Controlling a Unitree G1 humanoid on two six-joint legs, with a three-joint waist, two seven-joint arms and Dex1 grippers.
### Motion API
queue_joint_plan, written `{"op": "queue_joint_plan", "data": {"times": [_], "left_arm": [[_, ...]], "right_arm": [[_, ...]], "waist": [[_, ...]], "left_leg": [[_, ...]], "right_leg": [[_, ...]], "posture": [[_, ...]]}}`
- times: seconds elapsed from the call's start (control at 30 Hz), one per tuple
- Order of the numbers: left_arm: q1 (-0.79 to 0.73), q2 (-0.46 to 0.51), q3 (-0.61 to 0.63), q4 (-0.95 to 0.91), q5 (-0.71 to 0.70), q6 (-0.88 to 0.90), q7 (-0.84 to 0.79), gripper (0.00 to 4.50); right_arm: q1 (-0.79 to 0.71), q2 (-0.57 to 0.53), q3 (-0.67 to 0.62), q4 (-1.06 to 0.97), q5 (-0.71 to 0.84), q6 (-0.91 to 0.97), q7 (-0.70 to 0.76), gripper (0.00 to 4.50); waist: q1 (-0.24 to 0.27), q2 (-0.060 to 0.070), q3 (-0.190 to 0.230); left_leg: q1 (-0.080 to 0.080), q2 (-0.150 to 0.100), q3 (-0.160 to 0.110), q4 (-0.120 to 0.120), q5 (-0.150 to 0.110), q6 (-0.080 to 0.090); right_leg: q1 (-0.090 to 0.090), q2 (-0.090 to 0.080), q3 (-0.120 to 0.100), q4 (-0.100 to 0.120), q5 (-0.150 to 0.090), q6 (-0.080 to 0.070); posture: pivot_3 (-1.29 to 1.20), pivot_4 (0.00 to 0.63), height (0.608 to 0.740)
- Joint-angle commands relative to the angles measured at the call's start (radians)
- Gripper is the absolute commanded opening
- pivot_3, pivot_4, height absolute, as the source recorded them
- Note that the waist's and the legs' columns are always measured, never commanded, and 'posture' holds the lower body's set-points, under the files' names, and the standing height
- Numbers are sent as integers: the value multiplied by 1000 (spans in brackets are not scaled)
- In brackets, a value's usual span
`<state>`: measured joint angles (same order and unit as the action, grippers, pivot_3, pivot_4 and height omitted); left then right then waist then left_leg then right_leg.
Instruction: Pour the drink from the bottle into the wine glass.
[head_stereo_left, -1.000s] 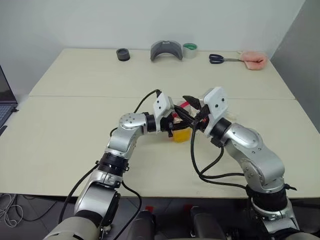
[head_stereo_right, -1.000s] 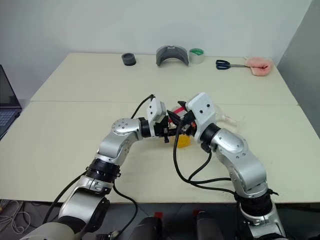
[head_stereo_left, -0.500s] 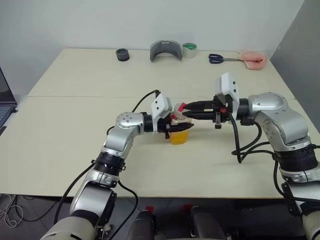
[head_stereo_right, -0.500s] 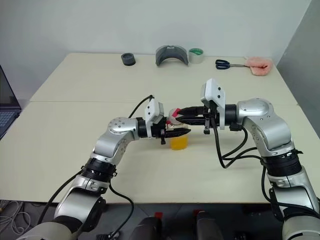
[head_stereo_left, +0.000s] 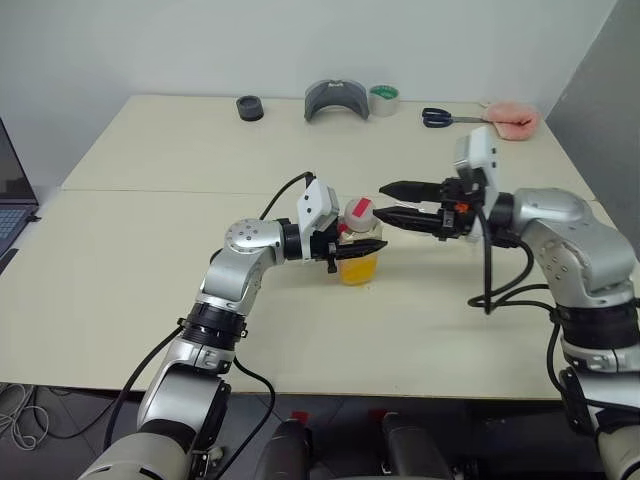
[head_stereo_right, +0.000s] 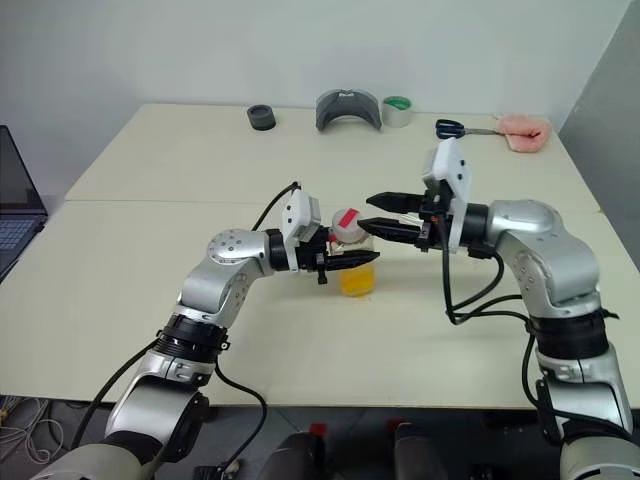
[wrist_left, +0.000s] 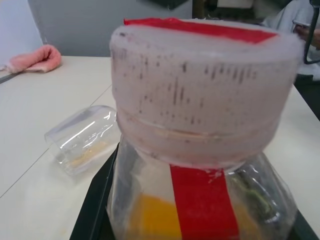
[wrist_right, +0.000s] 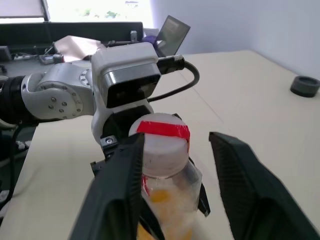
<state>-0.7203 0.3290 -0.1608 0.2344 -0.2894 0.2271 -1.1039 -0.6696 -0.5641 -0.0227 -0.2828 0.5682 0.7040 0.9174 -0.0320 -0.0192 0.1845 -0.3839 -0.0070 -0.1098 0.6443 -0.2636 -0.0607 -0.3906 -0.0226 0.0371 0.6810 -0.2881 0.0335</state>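
The bottle (head_stereo_left: 356, 232) is held up above the table (head_stereo_left: 150, 260), its whitish cap (head_stereo_left: 357, 212) on and a red label strip (wrist_left: 202, 200) down its side. Orange drink (head_stereo_left: 358, 270) fills its lower part. My left gripper (head_stereo_left: 362, 247) is shut on the bottle below the cap, pointing right. My right gripper (head_stereo_left: 386, 202) hovers open just right of the cap, pointing left, with one finger (wrist_right: 125, 170) close beside the cap and the other finger (wrist_right: 240, 170) well clear. In the left wrist view, the wine glass (wrist_left: 85, 137) lies on its side beyond the bottle.
Along the far edge lie a black round piece (head_stereo_left: 250, 107), a grey curved object (head_stereo_left: 337, 100), a tape roll (head_stereo_left: 383, 100), scissors (head_stereo_left: 445, 117) and a pink cloth (head_stereo_left: 510, 118). A laptop (head_stereo_left: 8, 190) sits off the left side.
My right gripper, shut at the cap half a second ago, has opened and drawn back slightly to the right and up. The cap stays on the bottle. My left gripper keeps its hold.
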Motion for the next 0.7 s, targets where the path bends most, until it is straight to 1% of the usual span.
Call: {"op": "queue_joint_plan", "data": {"times": [0.03, 0.17, 0.27, 0.37, 0.53, 0.7], "left_arm": [[-22, 0, 22, -41, -22, -9, -2, 1709], [-29, 2, 20, -27, -20, -10, -6, 1709], [-36, 0, 18, -15, -18, -12, -8, 1709], [-41, -5, 14, -9, -16, -13, -8, 1709], [-42, -9, 11, -7, -15, -15, -7, 1709], [-36, -10, 11, -14, -14, -13, -1, 1709]], "right_arm": [[47, 49, -14, -163, 7, 39, -159, 3566], [122, 173, 34, -268, -67, 53, -388, 3578], [146, 228, 70, -279, -129, 41, -483, 3578], [150, 252, 90, -275, -153, 29, -519, 3578], [152, 260, 118, -276, -172, 24, -530, 3578], [160, 280, 155, -295, -157, 46, -537, 3578]], "waist": [[-2, 0, 0], [-3, 0, 0], [-2, 0, 0], [-1, 0, 0], [-1, 0, 0], [-2, 0, 0]], "left_leg": [[0, 0, 0, 0, 0, 0], [1, 0, 0, 0, 0, 0], [1, 0, 1, 0, 0, 0], [0, 0, 0, 0, 0, 0], [0, 0, 1, 0, 0, 0], [1, 0, 1, 0, 0, 0]], "right_leg": [[0, 0, 0, 0, 0, 0], [0, 2, 0, 1, 0, 0], [-1, 2, 1, 1, 0, 0], [-1, 1, 0, 1, 0, 0], [-1, 2, 0, 1, 0, 0], [-1, 2, 0, 1, 0, 0]], "posture": [[0, 150, 740], [0, 150, 740], [0, 150, 740], [0, 150, 740], [0, 150, 740], [0, 150, 740]]}}
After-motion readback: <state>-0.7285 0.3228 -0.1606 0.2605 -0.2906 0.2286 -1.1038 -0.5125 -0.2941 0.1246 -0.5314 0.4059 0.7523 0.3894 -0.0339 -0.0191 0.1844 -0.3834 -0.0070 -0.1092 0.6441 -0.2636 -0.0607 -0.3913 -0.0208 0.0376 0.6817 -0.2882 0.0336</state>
